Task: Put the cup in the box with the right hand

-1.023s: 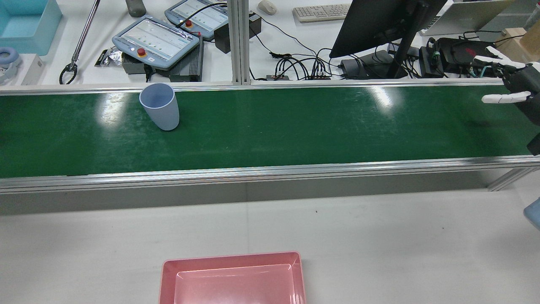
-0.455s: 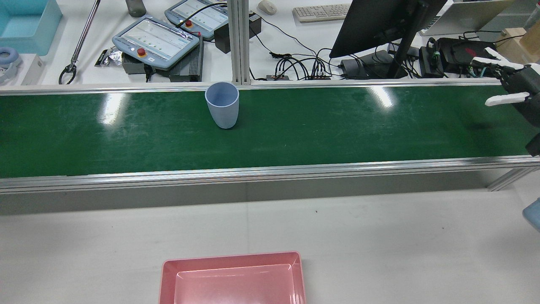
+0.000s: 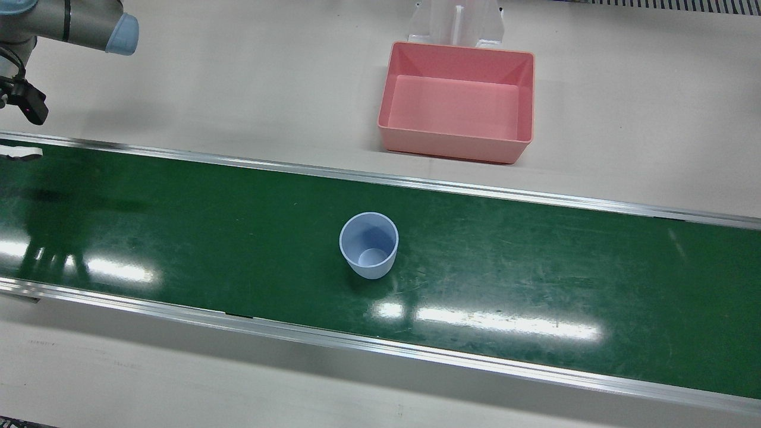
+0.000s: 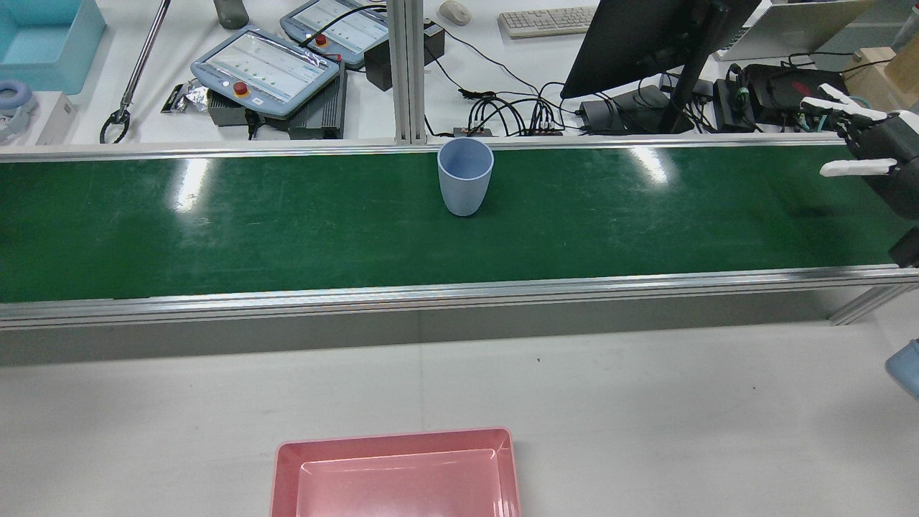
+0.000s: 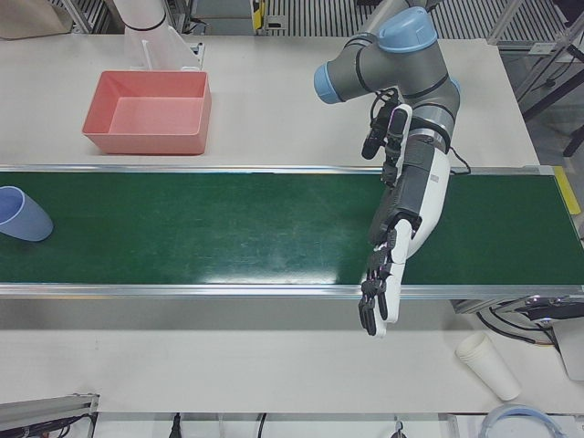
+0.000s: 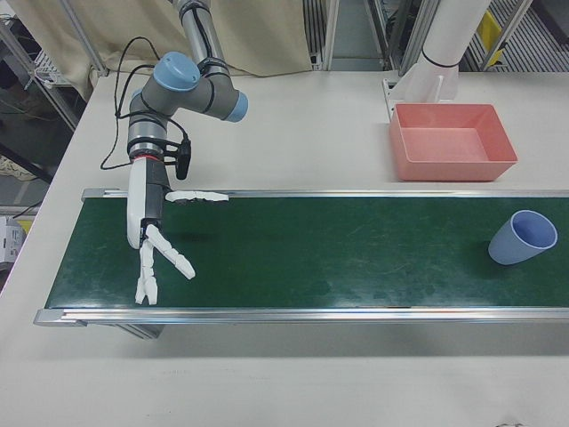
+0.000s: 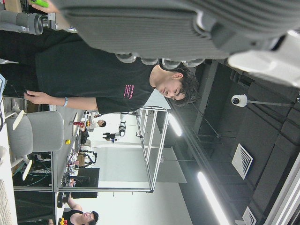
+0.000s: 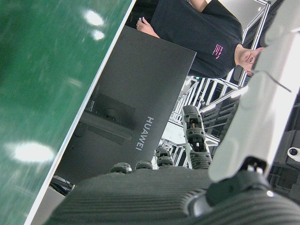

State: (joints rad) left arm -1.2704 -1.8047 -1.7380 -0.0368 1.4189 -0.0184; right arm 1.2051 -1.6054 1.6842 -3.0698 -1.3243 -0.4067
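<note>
A light blue cup (image 4: 465, 176) stands upright and empty on the green conveyor belt (image 4: 287, 230), midway between its rails at mid-length. It also shows in the front view (image 3: 368, 245), the left-front view (image 5: 20, 214) and the right-front view (image 6: 522, 237). My right hand (image 4: 865, 143) hovers over the belt's right end in the rear view, open with fingers spread, far from the cup; the right-front view (image 6: 160, 249) shows it too. My left hand (image 5: 381, 292) hangs open and empty over the belt's operator-side edge. The pink box (image 4: 393, 435) sits empty on the table beside the belt.
Behind the belt's far rail in the rear view are a monitor (image 4: 639, 43), teach pendants (image 4: 266, 68) and cables (image 4: 510, 111). A white paper cup (image 5: 488, 365) lies on the table by the operators' side. Aluminium rails (image 4: 431, 291) edge the belt.
The cup has travelled rightward along the belt in the rear view, towards my right hand. My right hand has barely moved and stays open.
</note>
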